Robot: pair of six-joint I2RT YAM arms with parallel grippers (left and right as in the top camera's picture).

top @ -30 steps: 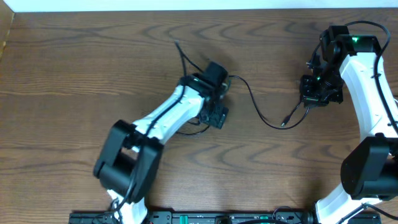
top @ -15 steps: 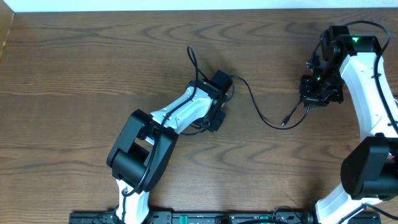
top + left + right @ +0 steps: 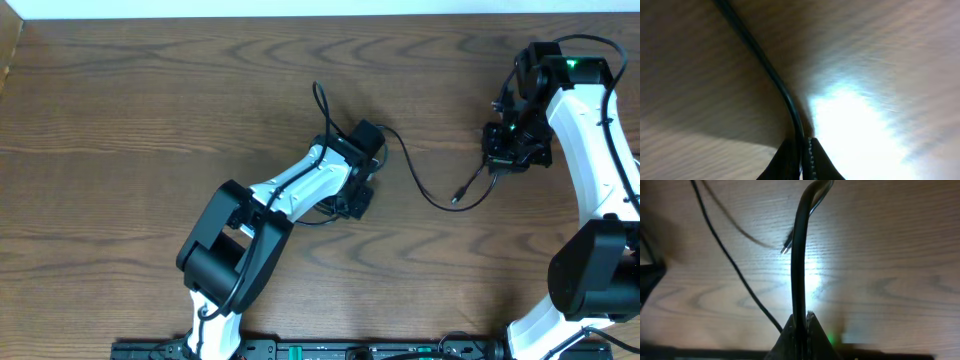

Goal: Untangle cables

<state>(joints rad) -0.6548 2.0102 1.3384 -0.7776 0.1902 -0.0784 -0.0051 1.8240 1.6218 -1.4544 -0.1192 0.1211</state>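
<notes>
1. I take this for a robotics lab bench, not a home.
2. My two white-and-black arms, the left arm (image 3: 300, 185) and the right arm (image 3: 590, 130), stand at the near edge of a wood-grain desk (image 3: 120, 120).
3. A black equipment rail (image 3: 330, 350) runs along that edge.
4. A green status light (image 3: 572, 67) glows on the right arm.

**woodgrain_fan:** where's each cam looking from? top one hangs over the table (image 3: 120, 100), pointing straight down, far enough back to fit the left arm (image 3: 300, 185) and right arm (image 3: 590, 130)

**yam_tinkerer:** yep. wrist cams peer past their own jaws, only the left one close to the wood. left gripper (image 3: 801, 147) view is nearest, all blur. right gripper (image 3: 801, 320) view takes in a wider patch, and the black cable (image 3: 799, 255) with its plug (image 3: 785, 249) there shows in the top view too
</notes>
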